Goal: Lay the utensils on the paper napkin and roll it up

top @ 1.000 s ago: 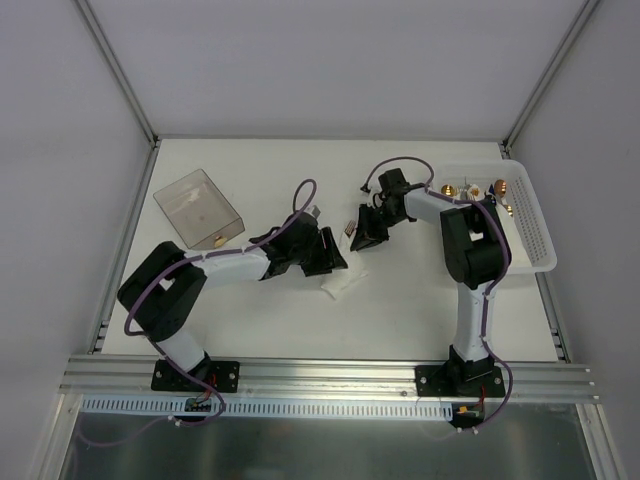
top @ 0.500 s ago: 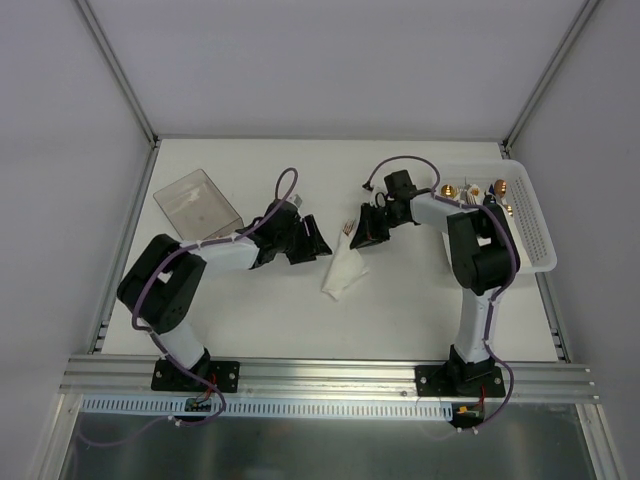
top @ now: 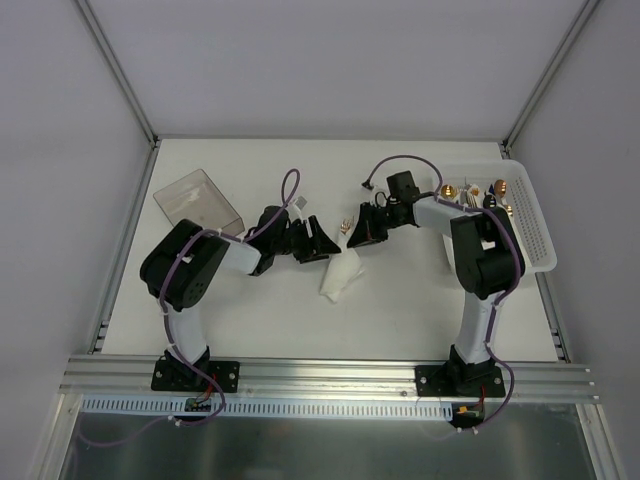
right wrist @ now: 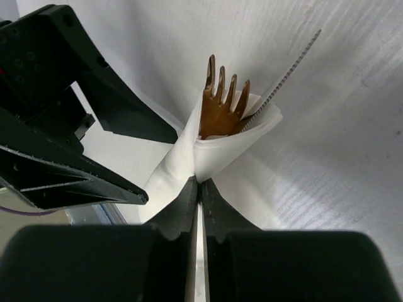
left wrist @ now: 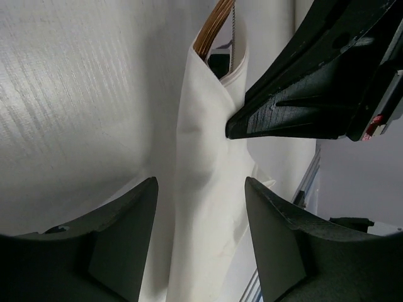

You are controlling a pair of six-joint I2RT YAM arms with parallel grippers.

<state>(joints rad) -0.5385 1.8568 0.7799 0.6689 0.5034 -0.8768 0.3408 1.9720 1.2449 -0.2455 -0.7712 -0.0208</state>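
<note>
Lying near the middle of the desk (top: pixel 250 320), the paper napkin (top: pixel 340 277) is wrapped into a loose white roll around the utensils (top: pixel 347 226), whose copper ends poke out of its far end. In the right wrist view the fork (right wrist: pixel 221 100) stands out of the paper mouth, with a thin serrated blade (right wrist: pixel 291 68) beside it. The roll is wrinkled and looks slack rather than tight.

The right fingers (right wrist: pixel 179 214) are closed together, their tips against the fold just below the fork. Whether they pinch any paper I cannot tell. The left fingers (left wrist: pixel 119 245) are spread apart, with the roll running between them.

A second ago the left fingers sat over the napkin and hid part of it from the top camera. Since then the left arm has shifted slightly toward the desk's far edge, and the whole roll shows. The roll has kept its shape and place with that cover gone, and the right fingers have barely shifted. I judge the rolling done or nearly so: the utensils are inside and the paper is closed over them. What is left is probably for the right fingers to back away without tugging the flap, since soft paper could unfurl.

Further out, the clear plastic box (top: pixel 198 205) stands at the far left and the white perforated basket (top: pixel 535 235) at the far right, both well apart from the roll.
</note>
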